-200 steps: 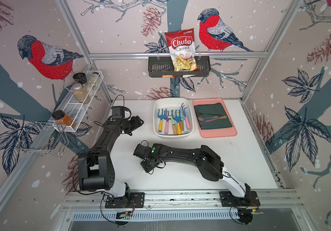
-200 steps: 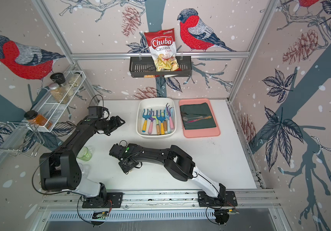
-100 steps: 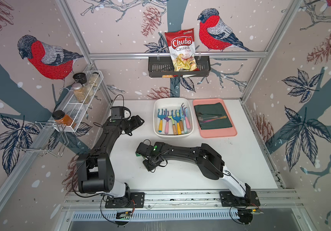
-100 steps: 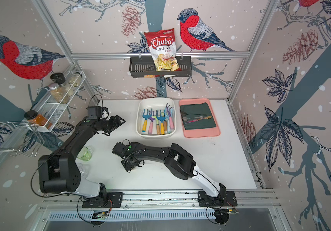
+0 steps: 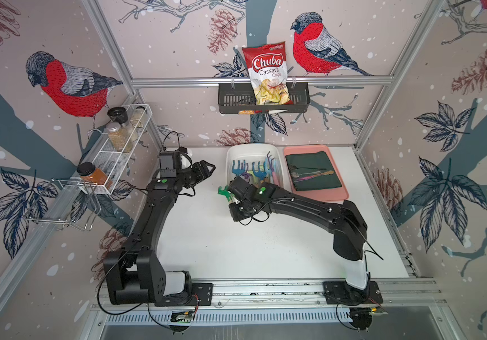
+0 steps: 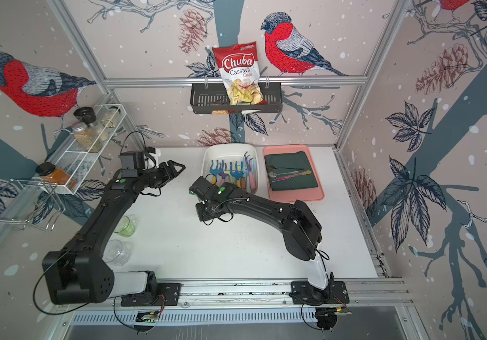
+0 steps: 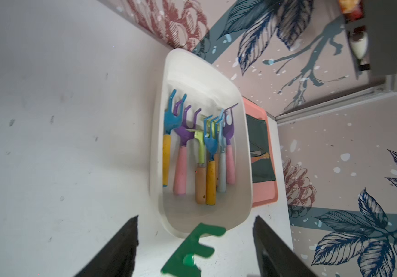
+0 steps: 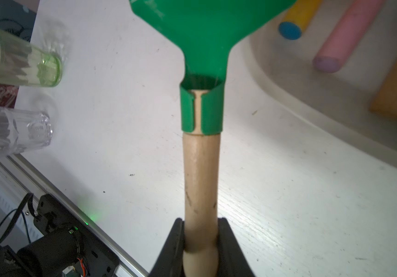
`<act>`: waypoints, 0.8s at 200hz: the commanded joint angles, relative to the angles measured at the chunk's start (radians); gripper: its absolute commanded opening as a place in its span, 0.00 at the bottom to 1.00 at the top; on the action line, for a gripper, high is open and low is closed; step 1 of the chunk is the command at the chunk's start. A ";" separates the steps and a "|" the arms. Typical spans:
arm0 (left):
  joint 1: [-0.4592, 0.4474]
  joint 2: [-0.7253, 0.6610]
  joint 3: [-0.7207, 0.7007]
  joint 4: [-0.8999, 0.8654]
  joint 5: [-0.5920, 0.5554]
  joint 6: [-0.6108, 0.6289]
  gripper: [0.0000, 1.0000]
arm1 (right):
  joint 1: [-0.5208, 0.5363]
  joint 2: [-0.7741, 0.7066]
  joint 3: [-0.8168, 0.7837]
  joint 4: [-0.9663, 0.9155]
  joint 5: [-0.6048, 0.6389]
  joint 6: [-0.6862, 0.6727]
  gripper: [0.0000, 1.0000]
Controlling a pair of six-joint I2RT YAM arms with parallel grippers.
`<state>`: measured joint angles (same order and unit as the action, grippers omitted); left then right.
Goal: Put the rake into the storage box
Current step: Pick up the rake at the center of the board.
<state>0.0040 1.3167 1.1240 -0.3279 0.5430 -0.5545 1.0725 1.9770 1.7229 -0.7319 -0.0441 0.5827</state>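
1. The rake (image 5: 224,192): green forked head on a pale wooden handle, clamped by the handle in the right gripper (image 8: 201,239), head just outside the box's near end
2. The storage box (image 5: 251,150): shallow white tub with rounded corners, holding several colourful hand tools (image 7: 202,153) lying lengthwise

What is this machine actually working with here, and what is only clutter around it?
Part of the job:
- green rake, clamped in the right pincer
- white storage box, where the rake goes

Just lying about:
- pink tray
- chips bag
- spice jars
- green glass
- clear glass
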 commanded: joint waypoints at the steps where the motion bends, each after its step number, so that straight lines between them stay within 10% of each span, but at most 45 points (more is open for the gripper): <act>1: -0.033 -0.022 -0.028 0.146 0.029 -0.075 0.75 | -0.032 -0.040 -0.024 0.062 -0.014 0.053 0.09; 160: -0.257 0.092 -0.094 0.348 0.089 -0.173 0.42 | -0.150 -0.155 -0.052 0.147 -0.137 0.077 0.09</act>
<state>-0.2497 1.3998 1.0286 -0.0433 0.6281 -0.7258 0.9245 1.8446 1.6638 -0.6205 -0.1745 0.6571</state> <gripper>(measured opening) 0.427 0.238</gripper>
